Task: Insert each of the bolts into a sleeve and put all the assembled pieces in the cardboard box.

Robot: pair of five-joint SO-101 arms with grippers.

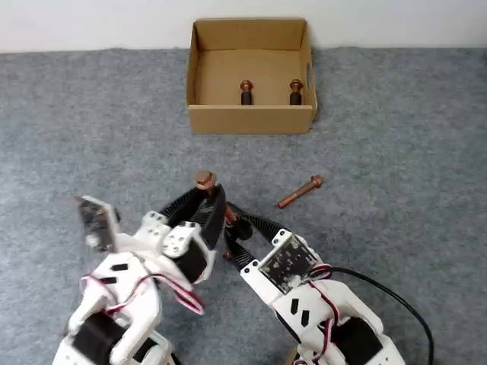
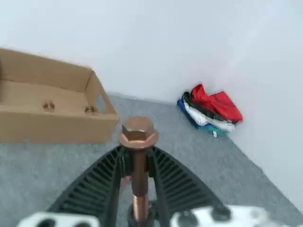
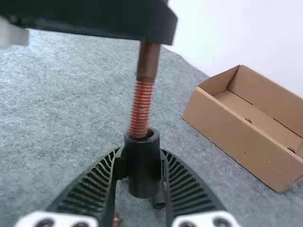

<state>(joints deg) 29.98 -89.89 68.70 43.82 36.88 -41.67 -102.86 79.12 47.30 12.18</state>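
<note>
Two pincers: left pincer (image 2: 138, 158) around bolt (image 2: 138, 134), right pincer (image 3: 142, 156) around sleeve (image 3: 142, 171)

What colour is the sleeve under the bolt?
The sleeve is black, clearest in the right wrist view.

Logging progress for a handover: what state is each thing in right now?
left claw: shut on held bolt.
right claw: shut on sleeve.
held bolt: upright, threaded tip at the sleeve's mouth.
sleeve: upright, opening upward.
loose bolt: lying on the carpet, no sleeve on it.
cardboard box: open on top.
assembled pieces: two, standing inside the cardboard box.
</note>
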